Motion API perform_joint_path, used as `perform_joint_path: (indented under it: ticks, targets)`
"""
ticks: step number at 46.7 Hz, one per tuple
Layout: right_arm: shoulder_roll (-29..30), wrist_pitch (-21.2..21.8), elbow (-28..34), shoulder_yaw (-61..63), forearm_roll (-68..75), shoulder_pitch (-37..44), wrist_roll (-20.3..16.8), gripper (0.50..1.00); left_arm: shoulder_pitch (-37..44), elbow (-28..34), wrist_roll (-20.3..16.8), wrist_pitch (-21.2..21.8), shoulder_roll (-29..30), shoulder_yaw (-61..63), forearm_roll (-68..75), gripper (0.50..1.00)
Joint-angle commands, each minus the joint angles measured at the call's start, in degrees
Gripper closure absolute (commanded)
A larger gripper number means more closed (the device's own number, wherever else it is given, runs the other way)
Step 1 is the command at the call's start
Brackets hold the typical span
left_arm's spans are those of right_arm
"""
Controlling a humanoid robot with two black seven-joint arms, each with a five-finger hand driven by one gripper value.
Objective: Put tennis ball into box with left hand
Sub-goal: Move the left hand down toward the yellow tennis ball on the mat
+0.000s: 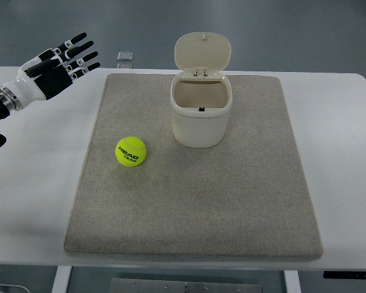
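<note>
Nothing's done yet: the ball (130,151) sits on the mat left of the open box (201,113), the left hand (56,66) spread wide, empty, farther left.

A lab-like test space: a plain white table (344,122) on bare grey floor (293,30), with a felt mat (232,201).

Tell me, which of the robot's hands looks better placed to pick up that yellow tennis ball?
The left. The left hand hovers open over the table's far-left corner, and the tennis ball lies on the mat's left side, left of the open bin. No right hand is in view.
</note>
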Motion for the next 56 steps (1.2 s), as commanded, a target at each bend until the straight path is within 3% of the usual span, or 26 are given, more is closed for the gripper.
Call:
perform_joint_path:
  ticks: [1, 21, 29, 41, 56]
  targets:
    - [0.0, 0.0, 0.0, 0.0, 0.0, 0.0, 0.0, 0.562, 0.0, -0.1, 0.0, -0.2, 0.0, 0.0, 0.0, 0.508]
    - [0.0, 0.0, 0.0, 0.0, 0.0, 0.0, 0.0, 0.562, -0.2, 0.2, -0.1, 0.8, 0.5, 0.3, 1.1, 0.508]
    - [0.0, 0.0, 0.0, 0.0, 0.0, 0.0, 0.0, 0.562, -0.4, 0.4, -0.2, -2.3, 1.7, 0.4, 2.5, 0.51]
    - [0.0, 0.0, 0.0, 0.0, 0.0, 0.0, 0.0, 0.562, -3.5, -0.5, -1.3, -2.7, 6.2, 0.0, 23.4, 0.51]
    - [0.0, 0.0, 0.0, 0.0, 0.0, 0.0, 0.0, 0.562, -3.9, -4.1, -10.7, -2.7, 10.5, -0.9, 48.1, 0.516]
